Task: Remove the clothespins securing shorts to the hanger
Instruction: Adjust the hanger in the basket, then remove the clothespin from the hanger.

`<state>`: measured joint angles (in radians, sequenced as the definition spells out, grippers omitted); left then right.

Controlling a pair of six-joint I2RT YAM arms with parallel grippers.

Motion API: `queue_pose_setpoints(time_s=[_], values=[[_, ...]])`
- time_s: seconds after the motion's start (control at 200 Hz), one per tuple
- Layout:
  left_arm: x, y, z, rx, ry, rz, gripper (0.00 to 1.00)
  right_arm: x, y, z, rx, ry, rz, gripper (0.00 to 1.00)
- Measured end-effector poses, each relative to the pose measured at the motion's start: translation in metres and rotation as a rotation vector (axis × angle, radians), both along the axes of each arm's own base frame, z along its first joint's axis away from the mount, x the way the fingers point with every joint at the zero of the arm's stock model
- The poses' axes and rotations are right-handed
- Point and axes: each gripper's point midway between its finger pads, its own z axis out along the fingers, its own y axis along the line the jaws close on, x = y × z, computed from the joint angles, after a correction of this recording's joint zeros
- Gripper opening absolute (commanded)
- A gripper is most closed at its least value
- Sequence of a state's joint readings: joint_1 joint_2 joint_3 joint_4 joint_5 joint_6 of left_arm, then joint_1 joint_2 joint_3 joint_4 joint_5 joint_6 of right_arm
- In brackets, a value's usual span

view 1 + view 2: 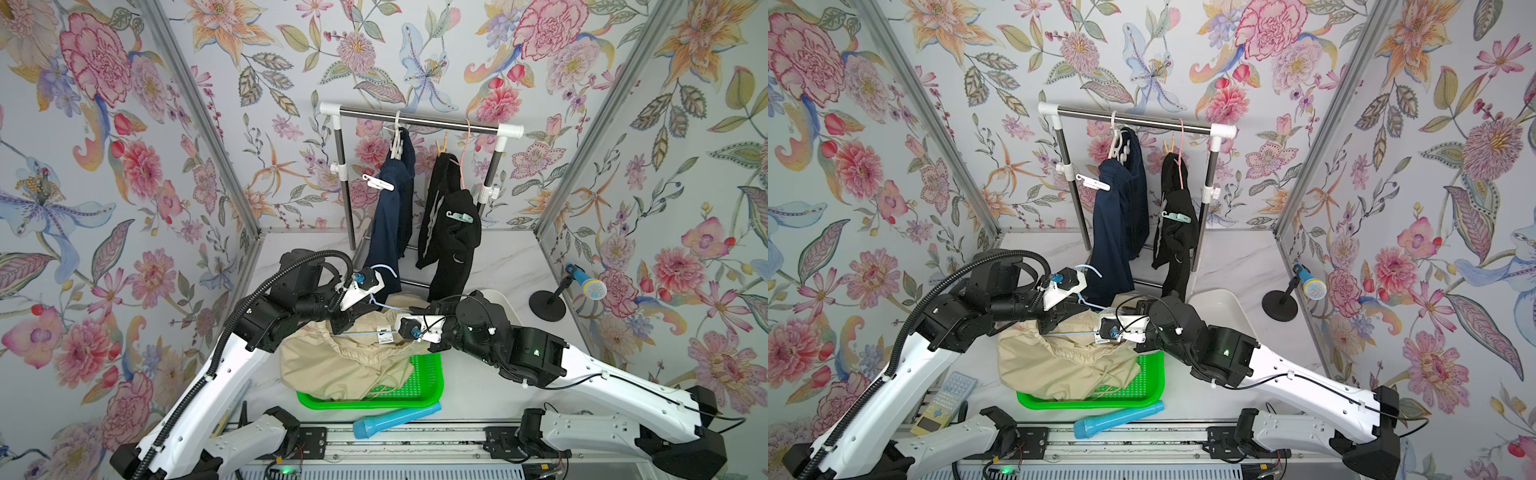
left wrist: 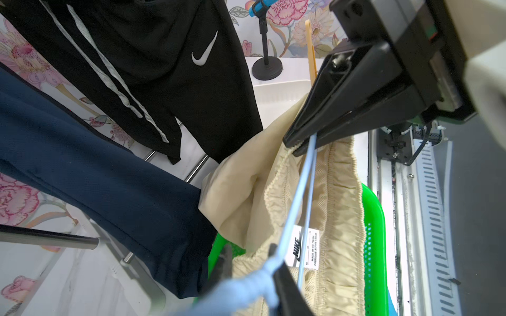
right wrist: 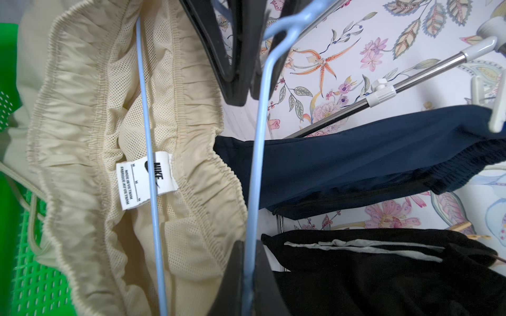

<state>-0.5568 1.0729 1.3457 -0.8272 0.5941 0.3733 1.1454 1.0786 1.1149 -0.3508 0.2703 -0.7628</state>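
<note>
Flowered wallpaper (image 1: 124, 208) stands on all sides of the white table (image 1: 511, 257). In the lower middle of both top views I hold the pale blue hanger (image 3: 256, 164) with the cream shorts (image 1: 332, 365) over the green basket (image 1: 365, 404). My right gripper (image 2: 298, 146) is closed tight on the hanger wire at the gathered waistband (image 2: 339, 175), centre right in the left wrist view. My left gripper (image 3: 247, 98) stands narrow around the hanger's neck, at the top middle of the right wrist view. Whether it really presses the neck, I cannot tell.

The clothespin (image 2: 310, 46) I want is the tan wooden one, upper right of centre in the left wrist view, just beside my right gripper. Its long axis runs almost up and down in that picture, and the free end points to the upper edge. The lower end is hidden behind the black finger, so I cannot see if it bites the waistband.

I think the good way is this. First the left gripper should carry the hanger firmly at the neck. Then I free the right one and take the pin across its two free legs. I squeeze until the mouth opens and pull along its length, not sideways, so the cloth does not drag.
</note>
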Motion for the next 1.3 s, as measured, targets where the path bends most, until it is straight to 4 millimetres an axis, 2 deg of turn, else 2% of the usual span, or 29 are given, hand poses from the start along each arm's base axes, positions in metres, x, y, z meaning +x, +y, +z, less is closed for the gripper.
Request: queue_pose_setpoints(time_s=[0.07, 0.105, 0.185, 0.215, 0.3, 0.425, 0.54, 0.691, 0.836, 1.081, 1.216, 1.296], values=[[0.000, 0.000, 0.000, -0.001, 0.000, -0.001, 0.03, 0.000, 0.001, 0.002, 0.007, -0.003, -0.001, 0.00], [-0.001, 0.000, 0.000, -0.002, 0.003, 0.001, 0.00, 0.001, 0.001, 0.002, 0.009, -0.003, -0.002, 0.12], [-0.001, 0.000, 0.001, -0.002, 0.000, 0.006, 0.00, 0.000, 0.001, 0.004, 0.024, 0.004, -0.005, 0.42], [0.000, 0.002, 0.000, 0.002, -0.003, 0.016, 0.00, 0.000, 0.002, 0.006, 0.037, 0.006, -0.004, 0.50], [0.005, 0.005, -0.001, 0.011, -0.021, 0.047, 0.00, -0.002, 0.003, 0.010, 0.065, 0.017, 0.003, 0.62], [0.007, 0.008, -0.001, 0.008, -0.053, 0.066, 0.00, -0.008, 0.003, 0.020, 0.132, 0.072, 0.010, 0.74], [0.004, 0.011, 0.001, -0.007, -0.080, 0.071, 0.00, -0.008, -0.004, 0.042, 0.237, 0.134, 0.001, 0.80], [-0.001, 0.014, 0.011, -0.041, -0.127, 0.071, 0.00, 0.011, -0.041, 0.078, 0.449, 0.236, -0.097, 0.84], [-0.005, 0.015, 0.016, -0.070, -0.145, 0.072, 0.00, 0.026, -0.074, 0.098, 0.622, 0.336, -0.172, 0.85], [-0.011, 0.015, 0.014, -0.111, -0.160, 0.061, 0.00, 0.043, -0.105, 0.104, 0.801, 0.535, -0.201, 0.88], [-0.013, 0.015, 0.017, -0.132, -0.171, 0.064, 0.00, 0.034, -0.104, 0.093, 0.837, 0.625, -0.137, 0.97], [-0.013, 0.014, 0.020, -0.146, -0.173, 0.063, 0.00, 0.026, -0.103, 0.085, 0.846, 0.659, -0.103, 0.98]])
